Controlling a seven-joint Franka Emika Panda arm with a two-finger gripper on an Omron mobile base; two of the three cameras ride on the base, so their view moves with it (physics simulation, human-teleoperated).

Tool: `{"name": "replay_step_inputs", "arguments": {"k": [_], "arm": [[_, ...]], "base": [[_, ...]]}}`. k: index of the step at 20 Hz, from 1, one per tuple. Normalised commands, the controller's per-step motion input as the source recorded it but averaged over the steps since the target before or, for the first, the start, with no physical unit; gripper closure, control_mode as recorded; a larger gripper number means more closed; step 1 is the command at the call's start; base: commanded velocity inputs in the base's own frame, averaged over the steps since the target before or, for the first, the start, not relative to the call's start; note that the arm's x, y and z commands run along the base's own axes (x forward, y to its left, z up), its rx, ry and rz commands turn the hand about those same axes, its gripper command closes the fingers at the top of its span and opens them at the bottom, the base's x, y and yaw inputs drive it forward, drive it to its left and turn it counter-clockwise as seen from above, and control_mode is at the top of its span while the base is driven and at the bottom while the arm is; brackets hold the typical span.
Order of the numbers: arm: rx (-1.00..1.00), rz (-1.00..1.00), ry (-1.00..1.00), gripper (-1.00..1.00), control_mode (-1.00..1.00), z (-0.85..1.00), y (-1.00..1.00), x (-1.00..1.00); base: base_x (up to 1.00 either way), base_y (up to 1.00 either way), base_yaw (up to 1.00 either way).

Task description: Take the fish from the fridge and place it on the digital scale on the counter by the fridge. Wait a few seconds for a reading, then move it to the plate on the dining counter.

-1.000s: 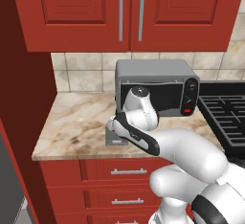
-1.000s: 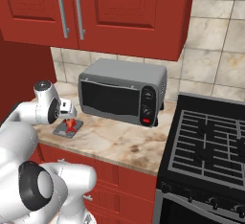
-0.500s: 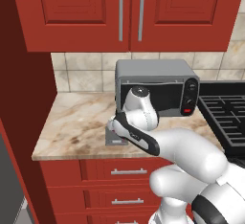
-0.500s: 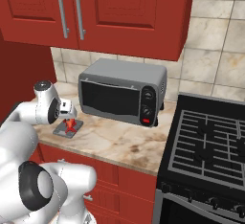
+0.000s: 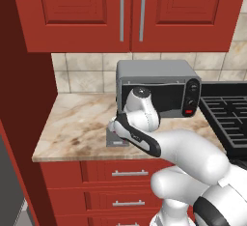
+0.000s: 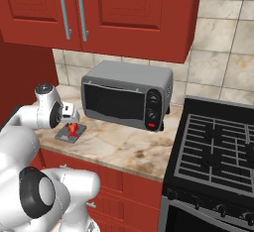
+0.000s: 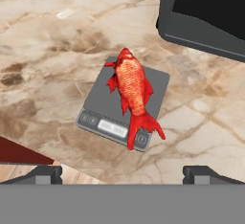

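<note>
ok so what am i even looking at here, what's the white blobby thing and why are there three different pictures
The white thing is a robot arm in a simulated kitchen. Two pictures come from cameras on its base, looking over the arm from behind, one from its left and one from its right. The third comes from a camera on its hand, looking down past the two dark fingertips.

On the marbled counter sits a small grey digital scale with a red-orange fish lying on it, its tail over the scale's front edge. Behind stands a grey microwave, with a black stove to its right.

The gripper hangs open above the fish and holds nothing: the fish rests free on the scale.
</note>
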Motion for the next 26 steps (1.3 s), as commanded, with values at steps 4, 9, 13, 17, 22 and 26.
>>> {"name": "replay_step_inputs", "arguments": {"k": [4, 9, 13, 17, 22, 26], "arm": [[0.00, 0.00, 0.00, -1.00, -1.00, 0.00, 0.00, 0.00], [0.00, 0.00, 0.00, -1.00, -1.00, 0.00, 0.00, 0.00], [0.00, 0.00, 0.00, -1.00, -1.00, 0.00, 0.00, 0.00], [0.00, 0.00, 0.00, -1.00, -1.00, 0.00, 0.00, 0.00], [0.00, 0.00, 0.00, -1.00, -1.00, 0.00, 0.00, 0.00], [0.00, 0.00, 0.00, -1.00, -1.00, 0.00, 0.00, 0.00]], "base": [[0.00, 0.00, 0.00], [0.00, 0.00, 0.00], [0.00, 0.00, 0.00], [0.00, 0.00, 0.00], [0.00, 0.00, 0.00], [0.00, 0.00, 0.00]]}}
